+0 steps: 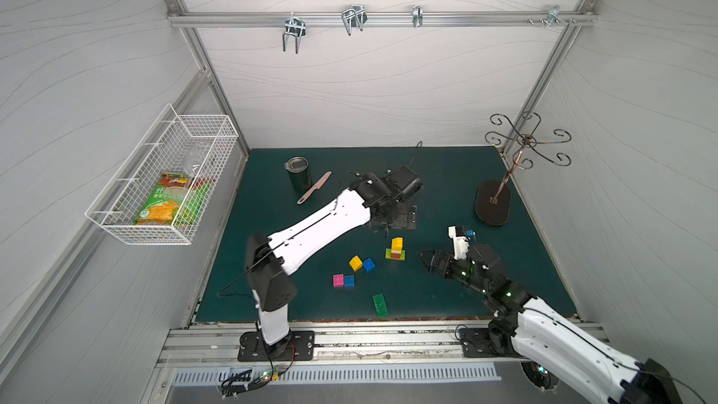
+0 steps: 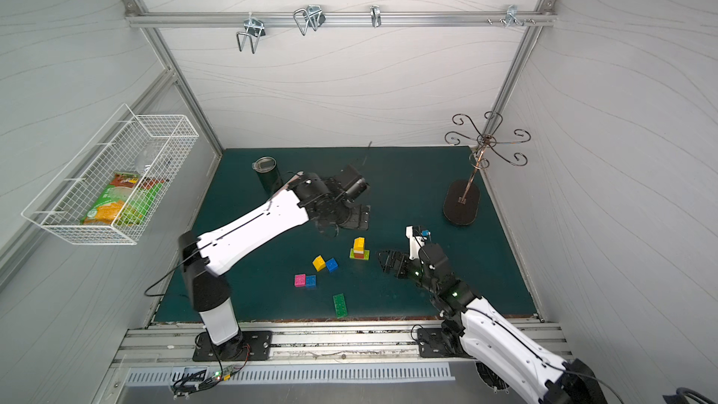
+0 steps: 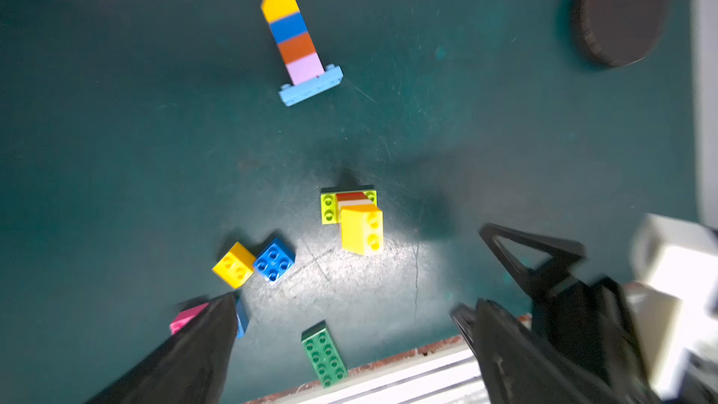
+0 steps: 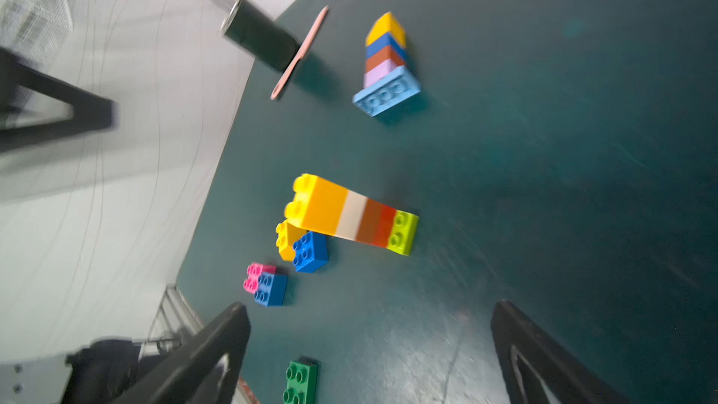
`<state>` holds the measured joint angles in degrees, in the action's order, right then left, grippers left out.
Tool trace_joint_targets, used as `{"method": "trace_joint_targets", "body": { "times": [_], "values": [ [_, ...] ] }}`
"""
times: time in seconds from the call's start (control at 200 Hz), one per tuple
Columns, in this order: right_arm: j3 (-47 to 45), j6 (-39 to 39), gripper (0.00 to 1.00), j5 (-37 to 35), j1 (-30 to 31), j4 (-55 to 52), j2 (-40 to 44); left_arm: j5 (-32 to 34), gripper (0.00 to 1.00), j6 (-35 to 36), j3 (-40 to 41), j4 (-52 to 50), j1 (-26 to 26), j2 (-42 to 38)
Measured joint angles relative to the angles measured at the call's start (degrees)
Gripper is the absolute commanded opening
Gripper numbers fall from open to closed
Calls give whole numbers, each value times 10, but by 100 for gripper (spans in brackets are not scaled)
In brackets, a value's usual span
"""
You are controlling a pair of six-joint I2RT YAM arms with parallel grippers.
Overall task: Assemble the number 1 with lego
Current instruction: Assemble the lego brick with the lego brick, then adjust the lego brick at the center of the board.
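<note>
A lego stack stands mid-mat: lime base, then red, orange, white and yellow on top. A second lego stack lies on its side, with a light blue base and lilac, orange, blue and yellow bricks; my left arm hides it in both top views. Loose bricks lie in front: yellow touching blue, pink touching blue, and a long green one. My left gripper hangs open and empty above the mat behind the standing stack. My right gripper is open and empty to its right.
A dark cup and a pink knife sit at the back left. A hook stand on a dark oval base is at the back right. A wire basket hangs on the left wall. The mat's front edge runs just past the green brick.
</note>
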<state>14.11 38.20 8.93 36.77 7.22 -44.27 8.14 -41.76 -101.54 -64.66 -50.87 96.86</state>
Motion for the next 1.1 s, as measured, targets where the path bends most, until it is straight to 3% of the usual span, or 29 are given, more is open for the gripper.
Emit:
{"method": "trace_joint_targets", "body": {
  "times": [0.21,0.46,0.66,0.856,1.101],
  "values": [
    [68,-100,99,54,13,28,-137,-11,100,-5,174,36,39,-172],
    [108,-226,99,66,37,49,-160,-46,100,14,305,51,98,-297],
    [80,-310,99,50,52,89,-170,-86,100,43,346,58,156,-346],
    [83,-398,99,-6,116,108,-259,-143,100,84,380,61,226,-373],
    [85,-453,99,-53,123,131,-327,-212,100,135,420,62,295,-385]
  ]
}}
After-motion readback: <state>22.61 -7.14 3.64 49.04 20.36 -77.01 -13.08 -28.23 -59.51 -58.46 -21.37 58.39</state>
